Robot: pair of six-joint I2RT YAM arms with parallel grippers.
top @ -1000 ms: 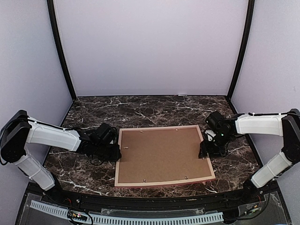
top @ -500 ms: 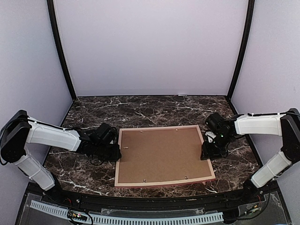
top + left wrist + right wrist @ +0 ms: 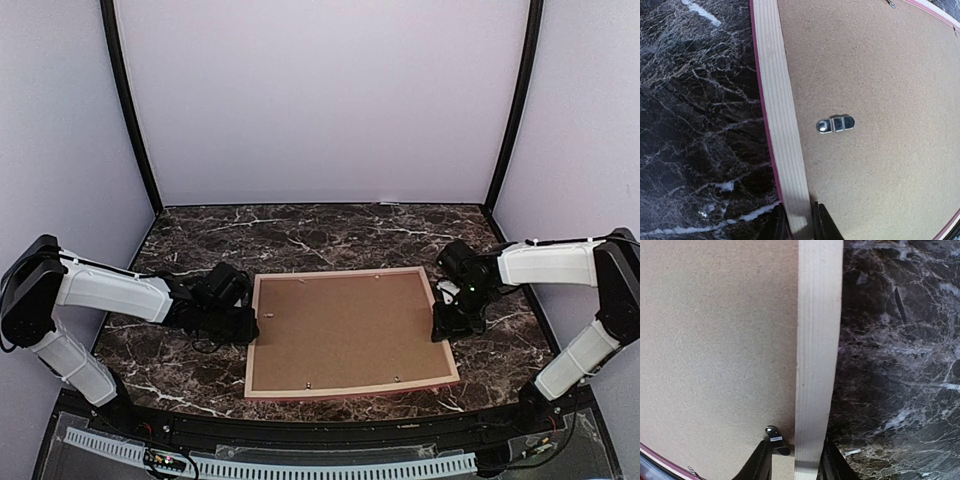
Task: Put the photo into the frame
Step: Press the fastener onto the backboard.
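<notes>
The frame (image 3: 350, 391) lies face down on the marble table, its tan wood back up and a brown backing board (image 3: 345, 330) set in it. The photo is hidden. My left gripper (image 3: 251, 326) is at the frame's left rail. In the left wrist view the left gripper (image 3: 799, 226) has both fingers pressed against the rail (image 3: 777, 100). My right gripper (image 3: 441, 324) is at the right rail. In the right wrist view the right gripper (image 3: 796, 462) straddles the rail (image 3: 819, 315), with a gap on the board side.
Small metal turn clips hold the backing board, one near the left fingers (image 3: 835, 124) and one by the right gripper's inner finger (image 3: 776, 439). Dark marble table (image 3: 300, 235) extends behind the frame. Grey walls enclose three sides.
My right gripper has shifted slightly along the frame's right rail. The left arm and the frame have not visibly moved.
</notes>
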